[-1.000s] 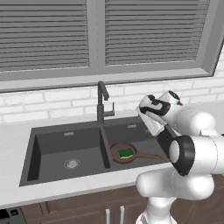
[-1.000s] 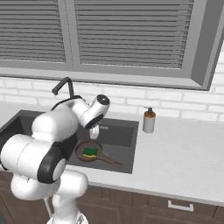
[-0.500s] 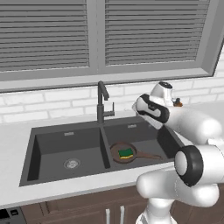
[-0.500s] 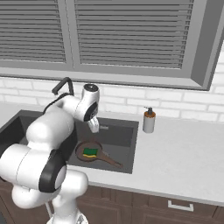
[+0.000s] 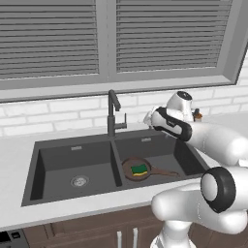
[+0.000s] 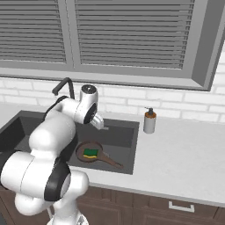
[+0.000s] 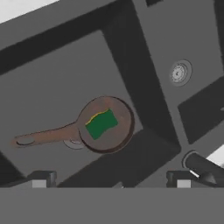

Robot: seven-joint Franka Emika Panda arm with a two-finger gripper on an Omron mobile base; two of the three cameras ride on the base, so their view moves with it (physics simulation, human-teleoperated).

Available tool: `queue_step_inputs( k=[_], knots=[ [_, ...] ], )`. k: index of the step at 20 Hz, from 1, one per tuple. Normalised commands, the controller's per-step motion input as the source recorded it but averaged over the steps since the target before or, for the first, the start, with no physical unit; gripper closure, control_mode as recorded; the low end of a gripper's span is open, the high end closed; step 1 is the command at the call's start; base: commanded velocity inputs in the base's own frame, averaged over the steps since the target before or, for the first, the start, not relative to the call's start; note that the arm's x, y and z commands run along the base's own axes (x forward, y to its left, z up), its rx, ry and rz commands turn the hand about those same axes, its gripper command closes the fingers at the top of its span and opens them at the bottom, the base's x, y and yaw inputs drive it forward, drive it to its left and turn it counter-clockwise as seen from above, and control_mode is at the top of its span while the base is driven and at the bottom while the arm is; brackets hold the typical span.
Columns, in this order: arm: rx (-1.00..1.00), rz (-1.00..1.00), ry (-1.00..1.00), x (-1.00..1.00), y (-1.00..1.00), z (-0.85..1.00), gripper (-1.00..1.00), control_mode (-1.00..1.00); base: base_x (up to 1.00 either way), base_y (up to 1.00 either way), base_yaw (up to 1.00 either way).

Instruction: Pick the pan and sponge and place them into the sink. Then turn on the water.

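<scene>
My own arm covers the sink's [image 6: 125, 147] left basin from the right base cam, faucet [image 7: 203, 168] is cut off by the hand cam edge, pan [image 7: 105, 124] partly hides the right basin's drain.

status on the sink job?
Tool open, empty, above the right basin near the faucet. Pan in the sink, sponge lying in the pan. Water not running. Nothing blocking the faucet lever.
</scene>
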Motion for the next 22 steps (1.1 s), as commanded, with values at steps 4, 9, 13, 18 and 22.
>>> queue_step_inputs(
  k=[4,9,13,18,22],
  knots=[
    [-0.12,0.54,-0.06,0.00,-0.01,0.00,-1.00,-1.00,0.00,0.00,0.00],
    [-0.13,0.45,-0.07,0.00,-0.01,0.30,-1.00,-1.00,0.00,0.00,0.00],
    [-0.16,0.41,-0.09,0.00,0.00,0.39,-1.00,-1.00,0.00,0.00,0.00],
    [-0.22,0.53,-0.14,0.00,-0.01,0.08,-1.00,-1.00,0.00,0.00,0.00],
    [-0.21,0.58,-0.13,0.00,0.00,0.00,-1.00,-1.00,0.00,0.00,0.00]
  ],
)
